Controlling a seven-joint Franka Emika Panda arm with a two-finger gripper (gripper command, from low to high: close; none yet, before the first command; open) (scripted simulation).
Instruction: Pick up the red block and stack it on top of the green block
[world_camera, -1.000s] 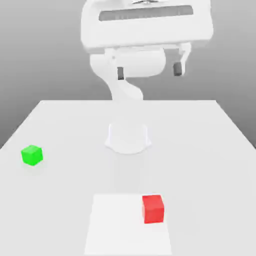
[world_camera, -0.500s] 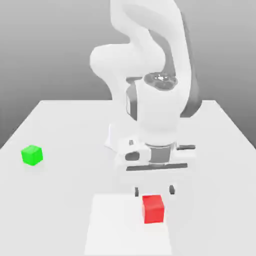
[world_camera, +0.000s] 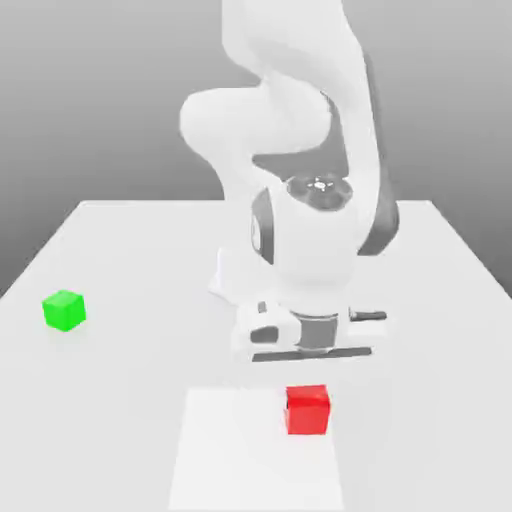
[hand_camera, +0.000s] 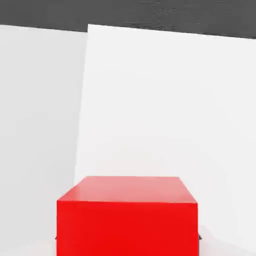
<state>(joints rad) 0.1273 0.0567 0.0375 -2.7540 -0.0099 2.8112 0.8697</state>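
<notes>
Soft, even light is falling across the whole scene, with no visible lamp and no glare. The worktop (world_camera: 100, 260) is rendering nearly pure white, and a brighter rectangular patch (world_camera: 240, 450) is standing out from it only faintly. The backdrop is grading from pale grey above to darker grey near the worktop's far edge. The white arm (world_camera: 290, 150) is showing gentle grey shading along its right flank in the exterior view. The red block (world_camera: 306, 410) and green block (world_camera: 64, 310) are reading flat and saturated, their front faces slightly darker than their tops. Cast shadows are barely showing.

One red block (world_camera: 307, 410), one green block (world_camera: 64, 310)
</notes>
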